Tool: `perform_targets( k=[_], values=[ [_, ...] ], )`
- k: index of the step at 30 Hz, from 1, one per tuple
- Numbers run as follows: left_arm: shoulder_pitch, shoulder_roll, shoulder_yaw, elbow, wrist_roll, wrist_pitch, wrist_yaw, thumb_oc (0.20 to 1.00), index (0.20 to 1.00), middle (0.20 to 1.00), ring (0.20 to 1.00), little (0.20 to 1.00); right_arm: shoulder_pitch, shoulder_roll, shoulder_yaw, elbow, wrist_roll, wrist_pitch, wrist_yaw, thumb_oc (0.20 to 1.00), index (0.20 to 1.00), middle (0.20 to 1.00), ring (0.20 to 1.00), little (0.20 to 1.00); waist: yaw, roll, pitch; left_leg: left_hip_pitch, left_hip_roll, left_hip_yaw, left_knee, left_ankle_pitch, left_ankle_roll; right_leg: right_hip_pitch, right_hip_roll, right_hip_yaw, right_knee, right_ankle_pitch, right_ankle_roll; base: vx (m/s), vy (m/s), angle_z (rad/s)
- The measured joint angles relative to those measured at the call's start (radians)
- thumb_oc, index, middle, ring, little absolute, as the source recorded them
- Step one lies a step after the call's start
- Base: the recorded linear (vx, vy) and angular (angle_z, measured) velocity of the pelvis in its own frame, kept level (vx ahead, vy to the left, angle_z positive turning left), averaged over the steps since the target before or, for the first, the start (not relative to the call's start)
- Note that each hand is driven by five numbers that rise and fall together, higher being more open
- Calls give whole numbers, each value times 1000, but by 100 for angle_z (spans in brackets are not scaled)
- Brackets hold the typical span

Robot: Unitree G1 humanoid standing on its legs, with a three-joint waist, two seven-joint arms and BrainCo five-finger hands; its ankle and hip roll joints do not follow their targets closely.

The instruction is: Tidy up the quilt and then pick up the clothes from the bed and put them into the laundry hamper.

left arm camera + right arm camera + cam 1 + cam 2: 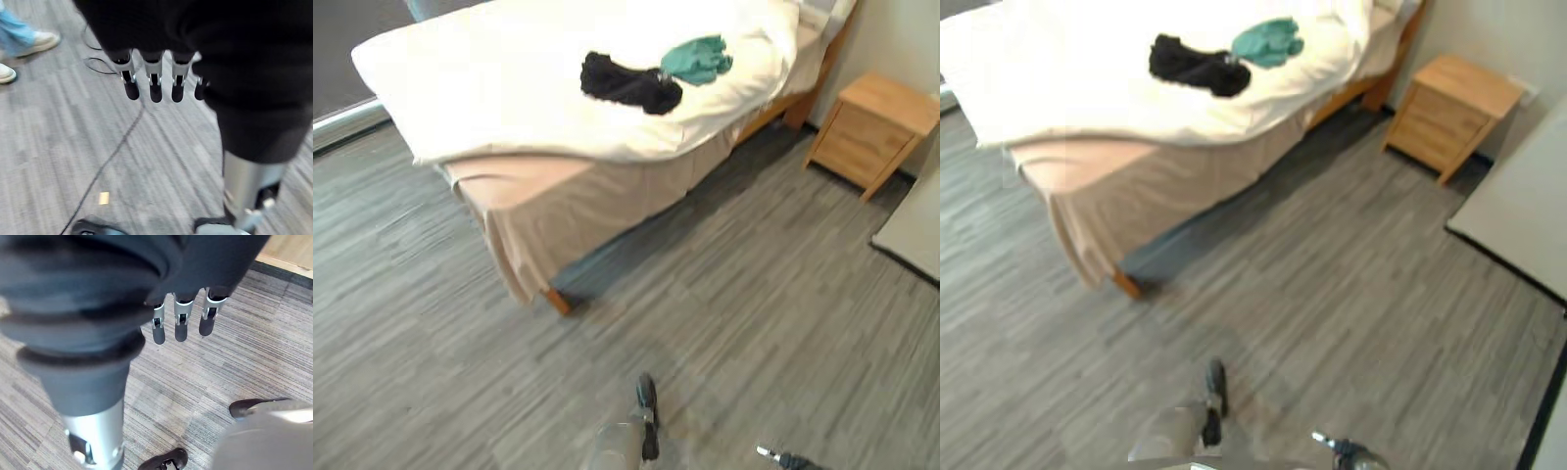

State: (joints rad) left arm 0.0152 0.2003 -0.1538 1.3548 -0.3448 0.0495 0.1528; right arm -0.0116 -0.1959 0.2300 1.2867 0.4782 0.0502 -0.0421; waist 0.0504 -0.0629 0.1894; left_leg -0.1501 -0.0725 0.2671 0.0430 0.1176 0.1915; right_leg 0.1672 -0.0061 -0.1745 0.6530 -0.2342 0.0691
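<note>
Bed (568,211): occupies the upper left of the left eye view, standing on the grey plank floor (724,323). A cream quilt (499,88) covers its top and overhangs the near edge; a beige sheet (578,215) hangs below it.

Clothes: a black garment (628,84) and a teal garment (697,59) lie on the quilt at upper centre, just beside each other, the teal one to the right.

Wooden nightstand (873,127): upper right of the frame, beside the bed.

Left hand (155,83): shown in the left wrist view above the floor, fingers (131,85) straight and released, grasping nothing. A person's shoes (29,46) appear at the upper left of that view.

Right hand (182,320): shown in the right wrist view above the floor, fingers (159,328) straight and released, grasping nothing.
</note>
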Motion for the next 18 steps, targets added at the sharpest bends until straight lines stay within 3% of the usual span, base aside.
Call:
perform_targets(
  k=[1, 2, 3, 4, 5, 6, 7, 8, 9, 10, 11, 12, 13, 15, 16, 17, 18],
  values=[
    [-8, 14, -20, -2, 5, -8, 4, 1000, 1000, 1000, 1000, 1000, 14, 2, 4, -22, -3, -2, 0, 1000, 1000, 1000, 1000, 1000, -10, -9, -5, 26, -30, -21, -4, -19, 8, -82, -71, -34, 183, 29, -2, 360, 16, 56],
    [-62, 13, -48, -6, 5, -15, 7, 1000, 1000, 1000, 1000, 1000, 11, -11, 7, -38, -5, -6, 0, 1000, 1000, 1000, 1000, 1000, -30, 5, -7, 71, -52, -60, -13, -43, 15, -229, -136, -52, 345, 22, -11, 391, -58, 62],
    [-84, 9, -58, -13, 5, -25, 7, 1000, 1000, 1000, 1000, 1000, 7, -22, 5, -53, -1, -6, 0, 1000, 1000, 1000, 1000, 1000, -31, 34, -3, 85, -45, -78, -17, -59, 3, -306, -136, -43, 339, 15, -3, 474, -152, 68],
    [-104, 9, -64, -18, 6, -28, 8, 1000, 1000, 1000, 1000, 1000, -2, -33, 4, -65, -2, -11, 1, 1000, 1000, 1000, 1000, 1000, -37, 57, 11, 111, -35, -94, -28, -62, -2, -355, -134, -39, 288, 4, -4, 406, -266, 66],
    [-128, 19, -63, -23, 10, -27, 8, 1000, 1000, 1000, 1000, 1000, -12, -47, 6, -106, -2, -14, 3, 1000, 1000, 1000, 1000, 1000, -57, 79, 28, 172, -28, -145, -48, -88, -48, -453, -118, -30, 83, 2, 4, 538, -364, 100],
    [-135, 32, -64, -22, 16, -25, 8, 1000, 1000, 1000, 1000, 1000, -10, -50, 25, -131, 3, -20, 2, 1000, 1000, 1000, 1000, 1000, -78, 79, 34, 191, -31, -202, -42, -100, -65, -471, -77, 27, -146, 14, 12, 448, -313, 143],
    [-144, 35, -64, -25, 31, -22, 9, 1000, 1000, 1000, 1000, 1000, 1, -49, 28, -146, 7, -25, 4, 1000, 1000, 1000, 1000, 1000, -104, 67, 34, 204, -42, -271, -46, -129, -101, -496, -51, 89, -293, 25, 27, 473, -244, 170],
    [-152, 50, -80, -27, 57, -23, 10, 1000, 1000, 1000, 1000, 1000, -4, -43, 33, -150, 14, -26, 3, 1000, 1000, 1000, 1000, 1000, -129, 48, 39, 225, -54, -307, -51, -141, -60, -511, -44, 138, -428, 65, 43, 354, -145, 150],
    [-147, 59, -85, -31, 65, -23, 10, 1000, 1000, 1000, 1000, 1000, -7, -35, 29, -143, 14, -22, 2, 1000, 1000, 1000, 1000, 1000, -128, 30, 43, 248, -64, -320, -63, -145, -52, -530, -42, 151, -474, 93, 42, 346, -144, 105],
    [-129, 65, -97, -32, 93, -20, 15, 1000, 1000, 1000, 1000, 1000, -6, -21, 22, -122, 17, -19, 2, 1000, 1000, 1000, 1000, 1000, -126, 6, 43, 271, -82, -353, -63, -177, -67, -551, -23, 206, -544, 137, 53, 379, -177, 120],
    [-93, 52, -120, -23, 129, -9, 27, 1000, 1000, 1000, 1000, 1000, 2, -11, 9, -121, 37, -17, -1, 1000, 1000, 1000, 1000, 1000, -154, 10, 42, 307, -85, -415, -31, -220, -58, -545, -10, 242, -549, 174, 28, 354, -162, 121],
    [-73, 46, -124, -22, 134, -5, 36, 1000, 1000, 1000, 1000, 1000, 7, -8, 1, -116, 42, -6, -2, 1000, 1000, 1000, 1000, 1000, -152, 12, 38, 334, -87, -439, -35, -230, -72, -537, -5, 223, -506, 191, 18, 500, -191, 158],
    [-51, 33, -124, -21, 132, 6, 51, 1000, 1000, 1000, 1000, 1000, 2, -5, -14, -79, 41, 12, -6, 1000, 1000, 1000, 1000, 1000, -157, 17, 41, 363, -93, -421, -1, -257, -102, -510, -19, 198, -476, 277, -53, 392, -120, 96],
    [-43, 10, -110, -21, 147, 25, 56, 1000, 1000, 1000, 1000, 1000, -7, -17, -28, -39, 42, 18, -15, 1000, 1000, 1000, 1000, 1000, -154, 53, 43, 352, -83, -338, 108, -270, -128, -461, -33, 176, -465, 361, -121, 351, -137, 95],
    [-41, 1, -101, -19, 172, 26, 58, 1000, 1000, 1000, 1000, 1000, -13, -24, -31, -32, 44, 17, -21, 1000, 1000, 1000, 1000, 1000, -153, 69, 41, 328, -73, -297, 180, -263, -139, -435, -35, 159, -474, 350, -134, 241, -109, 81],
    [-34, -3, -92, -21, 196, 25, 68, 1000, 1000, 1000, 1000, 1000, -26, -32, -33, -32, 51, 15, -25, 1000, 1000, 1000, 1000, 1000, -154, 57, 48, 264, -53, -210, 316, -269, -181, -371, -48, 146, -525, 347, -144, 132, -33, 50],
    [-32, -3, -91, -26, 200, 24, 75, 1000, 1000, 1000, 1000, 1000, -32, -36, -38, -41, 52, 12, -25, 1000, 1000, 1000, 1000, 1000, -152, 58, 48, 251, -25, -161, 336, -290, -189, -335, -50, 132, -559, 352, -144, 107, -16, 58]
  ],
)
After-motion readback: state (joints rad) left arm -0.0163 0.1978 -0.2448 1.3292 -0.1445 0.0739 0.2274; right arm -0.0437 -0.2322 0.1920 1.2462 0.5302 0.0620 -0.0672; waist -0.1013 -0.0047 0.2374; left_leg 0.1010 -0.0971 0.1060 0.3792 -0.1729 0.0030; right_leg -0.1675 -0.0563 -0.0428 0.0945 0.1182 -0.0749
